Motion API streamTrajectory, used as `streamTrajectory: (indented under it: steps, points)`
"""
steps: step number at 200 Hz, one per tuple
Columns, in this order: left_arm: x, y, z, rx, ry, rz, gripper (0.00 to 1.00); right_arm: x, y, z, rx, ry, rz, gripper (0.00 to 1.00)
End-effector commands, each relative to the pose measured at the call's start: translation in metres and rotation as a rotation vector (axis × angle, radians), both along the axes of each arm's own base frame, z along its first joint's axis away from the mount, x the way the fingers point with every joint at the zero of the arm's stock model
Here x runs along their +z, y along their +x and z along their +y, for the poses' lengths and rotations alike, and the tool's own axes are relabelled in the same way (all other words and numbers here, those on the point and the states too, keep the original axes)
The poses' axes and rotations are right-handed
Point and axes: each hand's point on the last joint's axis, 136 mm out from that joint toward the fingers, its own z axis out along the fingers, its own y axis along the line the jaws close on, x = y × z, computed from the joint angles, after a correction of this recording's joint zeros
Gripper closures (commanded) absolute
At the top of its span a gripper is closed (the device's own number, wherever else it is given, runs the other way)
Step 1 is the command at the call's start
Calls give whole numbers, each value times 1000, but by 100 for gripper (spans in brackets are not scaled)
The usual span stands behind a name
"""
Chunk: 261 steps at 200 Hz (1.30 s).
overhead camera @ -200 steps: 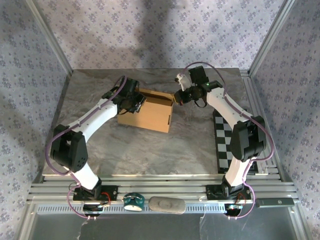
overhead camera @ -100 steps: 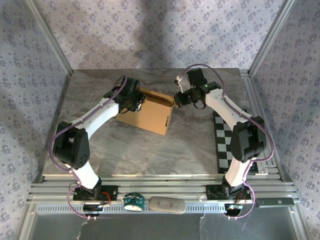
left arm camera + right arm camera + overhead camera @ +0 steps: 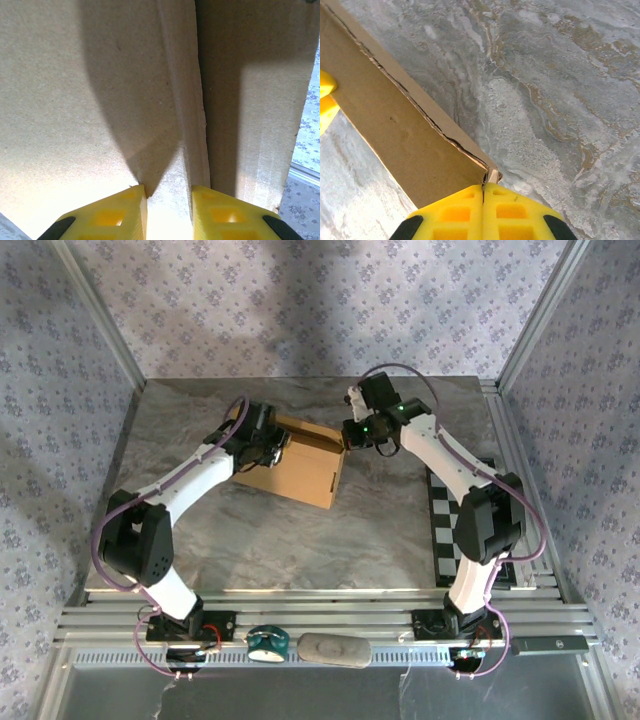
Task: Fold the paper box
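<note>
Closing on a wall of the paper box (image 3: 300,465), on the worktop (image 3: 300,540), with the left claw (image 3: 168,192), jaws narrowly apart. Touching the box's corner with the right claw (image 3: 483,192), jaws fully together.

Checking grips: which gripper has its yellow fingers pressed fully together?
The right gripper: its fingers meet at the paper box corner; on the left gripper they stand apart, a cardboard wall between them.

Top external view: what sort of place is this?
Likely a robot lab test cell: aluminium-profile frame around flower-patterned walls, two white-and-black arms bolted at a grey marble-look table, and a black-and-white checkered board.
</note>
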Motion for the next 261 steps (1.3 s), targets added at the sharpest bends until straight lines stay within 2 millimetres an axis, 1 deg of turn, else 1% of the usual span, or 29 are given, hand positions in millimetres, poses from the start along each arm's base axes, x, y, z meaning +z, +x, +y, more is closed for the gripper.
streamTrajectory:
  steps: [1, 18, 38, 59, 82, 124, 179, 221, 261]
  points:
    - [-14, -14, -2, 28, -34, 82, 75, 15, 8, 6, -89, -8, -26, 100]
    - [-15, -15, -3, 30, -42, 84, 75, 18, 11, 9, -134, -8, -34, 100]
    - [-14, -17, -2, 37, -44, 86, 76, 19, 12, 16, -161, -23, -28, 100]
    - [-14, -18, -1, 46, -49, 84, 76, 19, 12, 18, -189, -53, -32, 100]
    - [-15, -20, -2, 46, -55, 93, 76, 22, 13, 22, -229, -30, -38, 100]
    - [-19, -28, -1, 51, -62, 112, 77, 22, 21, 22, -300, -32, -36, 100]
    - [-18, -34, 1, 58, -68, 115, 77, 23, 26, 28, -331, 3, -34, 100]
    - [-19, -36, 1, 63, -73, 117, 78, 19, 19, 35, -316, -8, -41, 100]
    - [-19, -36, 2, 64, -65, 113, 78, 13, 11, 34, -304, -11, -58, 100]
